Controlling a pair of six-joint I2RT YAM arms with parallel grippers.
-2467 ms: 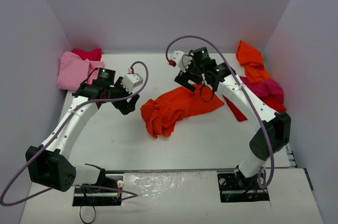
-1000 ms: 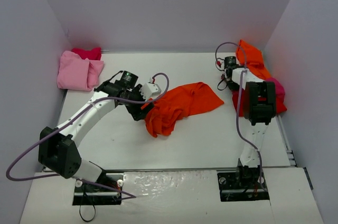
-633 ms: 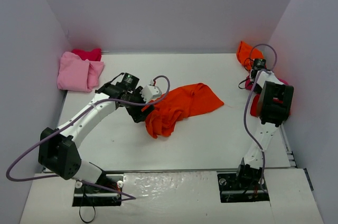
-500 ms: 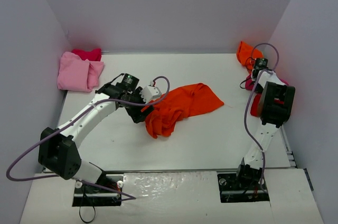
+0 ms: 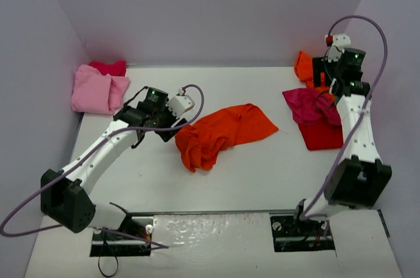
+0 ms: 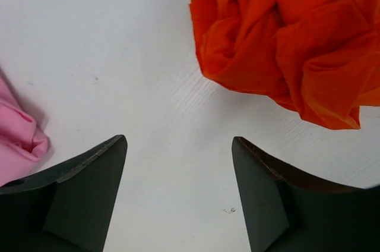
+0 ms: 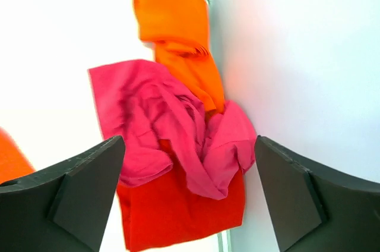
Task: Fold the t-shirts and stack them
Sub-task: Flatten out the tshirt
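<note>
Orange shirt (image 5: 223,134) is light, limp, crumpled, so pinch an outer hem; left fingers (image 6: 89,186) and right fingers (image 7: 83,175) wide, empty.

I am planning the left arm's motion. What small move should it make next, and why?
Probably ease the left gripper toward the near edge of the crumpled orange shirt. Its jaws stand open over the table, and the shirt lies unfolded just ahead, untouched.

The left gripper (image 6: 179,189) is hovering with its dark fingers (image 6: 89,172) spread wide over the white table (image 6: 119,56), a crumpled orange t-shirt (image 6: 291,44) lying ahead and pink cloth (image 6: 18,139) edging in at left.
</note>
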